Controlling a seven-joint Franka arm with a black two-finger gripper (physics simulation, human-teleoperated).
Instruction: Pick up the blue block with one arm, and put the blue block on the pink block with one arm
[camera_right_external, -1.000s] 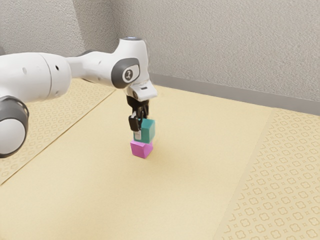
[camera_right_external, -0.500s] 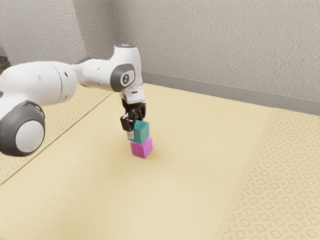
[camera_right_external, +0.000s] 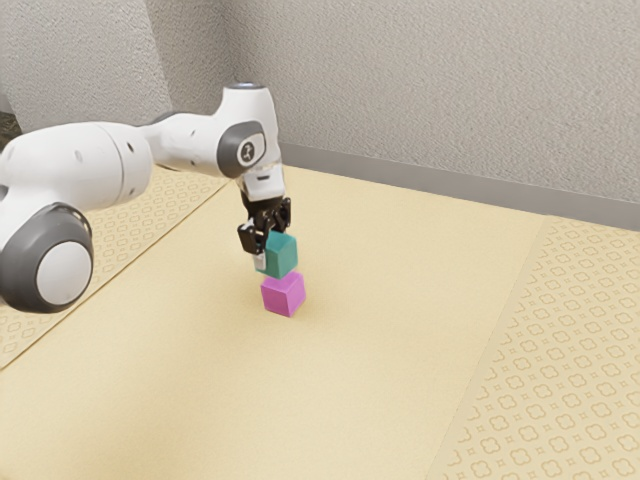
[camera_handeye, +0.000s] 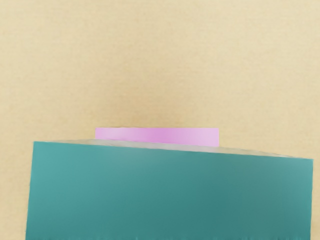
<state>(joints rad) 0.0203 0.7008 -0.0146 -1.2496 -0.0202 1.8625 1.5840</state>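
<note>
As the white arm is angling downward from the frame's upper left, its gripper is clasping the smooth-faced blue block just over the matte pink block.

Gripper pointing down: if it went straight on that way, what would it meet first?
The gripper holds the blue block, so that block would probably press onto the pink block directly beneath it. Whether they already touch is unclear.
</note>
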